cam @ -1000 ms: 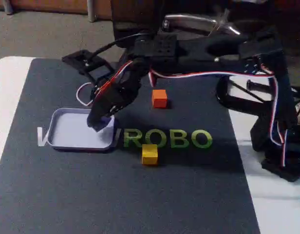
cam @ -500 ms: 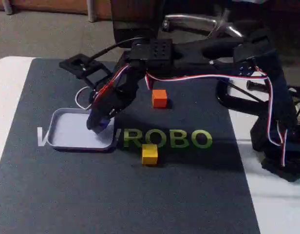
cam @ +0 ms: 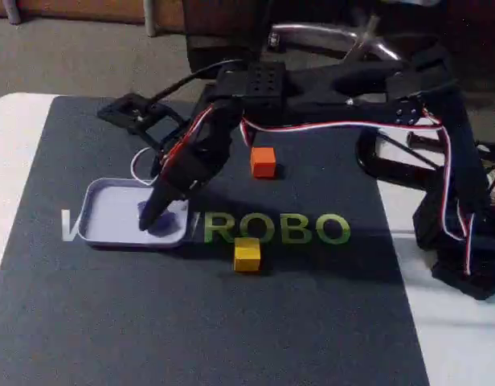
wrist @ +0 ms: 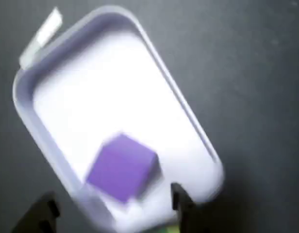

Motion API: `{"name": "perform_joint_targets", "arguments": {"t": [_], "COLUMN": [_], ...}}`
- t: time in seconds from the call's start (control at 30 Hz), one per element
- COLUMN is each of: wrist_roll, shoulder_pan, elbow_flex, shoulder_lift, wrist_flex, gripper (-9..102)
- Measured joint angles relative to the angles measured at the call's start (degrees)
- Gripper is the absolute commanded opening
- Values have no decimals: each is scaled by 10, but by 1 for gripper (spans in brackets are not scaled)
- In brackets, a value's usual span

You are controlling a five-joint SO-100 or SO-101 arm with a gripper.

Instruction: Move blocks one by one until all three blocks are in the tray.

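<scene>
- fixed view, nearest the camera: a broad stretch of the dark mat (cam: 207, 330) lies bare, from its front edge up to the yellow block (cam: 247, 254).
- the yellow block sits on the mat just below the green "robo" lettering (cam: 276, 228), to the right of the tray's near right corner and apart from it.
- the white tray (cam: 103, 211) lies left of the lettering; its left part is bare, and the mat runs a little way on to the white tabletop (cam: 10, 153) at the left edge.
- the purple block (cam: 161, 222) lies inside the tray near its right end, close to the near rim.
- the gripper (cam: 148, 218) points down into the tray, its tip right at the purple block.
- wrist view: the purple block (wrist: 123, 166) rests tilted on the tray floor by the rim (wrist: 183, 109); the two fingertips (wrist: 181, 200) stand to either side of it with a gap, jaws spread wide, holding nothing.
- farther back in the fixed view, the orange block (cam: 263, 162) stands on open mat beneath the black arm (cam: 328, 84), well apart from the tray.
- the arm's base (cam: 464, 241) stands at the right edge on the white tabletop.
</scene>
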Motion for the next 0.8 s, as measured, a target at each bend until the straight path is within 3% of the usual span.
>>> {"name": "perform_joint_targets", "arguments": {"t": [0.23,0.57,0.8], "wrist_roll": [-77,-263,-356], "shoulder_pan": [0,10,22], "elbow_flex": [-1,-1,32], "shoulder_lift": [94,154,214], "wrist_flex": [89,233,281], "gripper": [27,27,27]}}
